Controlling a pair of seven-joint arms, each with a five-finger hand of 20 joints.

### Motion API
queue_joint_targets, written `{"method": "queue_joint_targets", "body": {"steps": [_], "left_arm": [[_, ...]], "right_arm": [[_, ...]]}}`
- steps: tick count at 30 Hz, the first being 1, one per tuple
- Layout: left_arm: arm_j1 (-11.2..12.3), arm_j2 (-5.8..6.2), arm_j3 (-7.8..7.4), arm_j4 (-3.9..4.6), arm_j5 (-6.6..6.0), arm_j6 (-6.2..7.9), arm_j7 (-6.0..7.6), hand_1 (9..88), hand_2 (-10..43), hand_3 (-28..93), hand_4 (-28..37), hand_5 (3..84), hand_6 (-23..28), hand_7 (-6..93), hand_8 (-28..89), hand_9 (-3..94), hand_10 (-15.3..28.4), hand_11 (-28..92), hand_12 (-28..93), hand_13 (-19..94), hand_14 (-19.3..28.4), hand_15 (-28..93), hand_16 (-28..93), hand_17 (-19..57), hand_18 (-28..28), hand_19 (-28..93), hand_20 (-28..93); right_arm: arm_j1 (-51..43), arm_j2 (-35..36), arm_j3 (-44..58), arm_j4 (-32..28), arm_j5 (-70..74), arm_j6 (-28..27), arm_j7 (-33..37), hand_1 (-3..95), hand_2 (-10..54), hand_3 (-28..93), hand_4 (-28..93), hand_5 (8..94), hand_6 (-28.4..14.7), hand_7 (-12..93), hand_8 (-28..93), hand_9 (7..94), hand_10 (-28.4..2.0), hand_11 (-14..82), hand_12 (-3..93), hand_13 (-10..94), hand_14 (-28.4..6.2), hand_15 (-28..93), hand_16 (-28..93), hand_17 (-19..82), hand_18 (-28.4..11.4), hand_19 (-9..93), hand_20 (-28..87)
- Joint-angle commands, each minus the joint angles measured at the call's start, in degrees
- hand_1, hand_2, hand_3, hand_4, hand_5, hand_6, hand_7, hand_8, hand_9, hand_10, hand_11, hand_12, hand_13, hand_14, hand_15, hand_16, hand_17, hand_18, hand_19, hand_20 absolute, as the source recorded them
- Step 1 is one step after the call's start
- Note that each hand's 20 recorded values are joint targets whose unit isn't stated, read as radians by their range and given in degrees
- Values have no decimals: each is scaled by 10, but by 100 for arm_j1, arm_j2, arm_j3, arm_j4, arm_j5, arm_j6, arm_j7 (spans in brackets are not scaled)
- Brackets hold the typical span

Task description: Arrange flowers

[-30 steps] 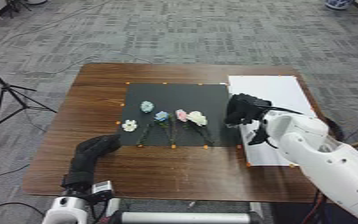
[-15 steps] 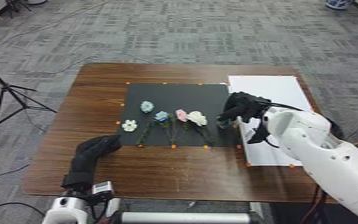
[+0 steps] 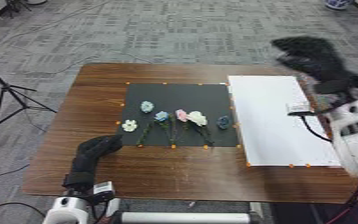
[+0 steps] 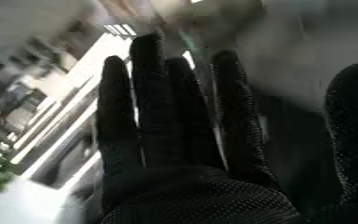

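Above the far right corner of the table, my right hand (image 3: 310, 52) is raised, holding nothing; the right wrist view shows the right hand (image 4: 180, 185) with straight fingers. My left hand (image 3: 97, 146) hovers low at the left of the dark mat, its fingers not clear enough to judge. On the mat (image 3: 180, 92) lie a pale blue flower (image 3: 147, 106), a white flower (image 3: 129, 125), a blue flower (image 3: 161, 116), a pink flower (image 3: 182, 115), a cream flower (image 3: 197, 118) and a dark blue flower (image 3: 223, 122) near the right edge. Green stems run below the middle flowers.
A white board (image 3: 278, 125) lies right of the mat on the brown table (image 3: 158, 172). Small orange markers line the mat and board edges. A black tripod (image 3: 7, 87) stands on the floor at the left.
My right hand has moved away from the mat's right edge, up and out past the far right corner. The dark blue flower has come into clear view. The left hand has kept still.
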Motion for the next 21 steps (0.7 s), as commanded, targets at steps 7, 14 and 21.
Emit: {"method": "queue_joint_targets", "body": {"steps": [7,14,21], "left_arm": [[-533,-2,451,93,294,303,971,308,24,681,-213,580,-3,212,-94,558,147,263,149,473,162,329,25,128,157,431,360],[-691,-16,650,49,241,556,1292,320,24,675,-202,591,1,217,-93,584,152,269,153,510,185,458,42,148,169,545,470],[-697,-83,619,-2,202,398,1129,314,20,682,-200,596,0,224,-96,593,148,274,156,490,183,459,30,129,166,478,455]], "right_arm": [[-1623,-2933,726,51,3115,-960,-929,309,-33,737,-197,674,19,375,114,716,-116,405,344,602,-112,737,413,290,-197,730,638],[-1908,-2989,685,-36,2790,-888,-716,373,-38,697,-198,667,33,483,204,711,-107,525,433,627,-116,831,493,316,-205,831,681],[-1853,-3130,679,-79,2270,-1344,29,340,-23,708,-194,663,23,493,191,693,-121,487,437,576,-151,750,487,249,-209,664,631]]}}
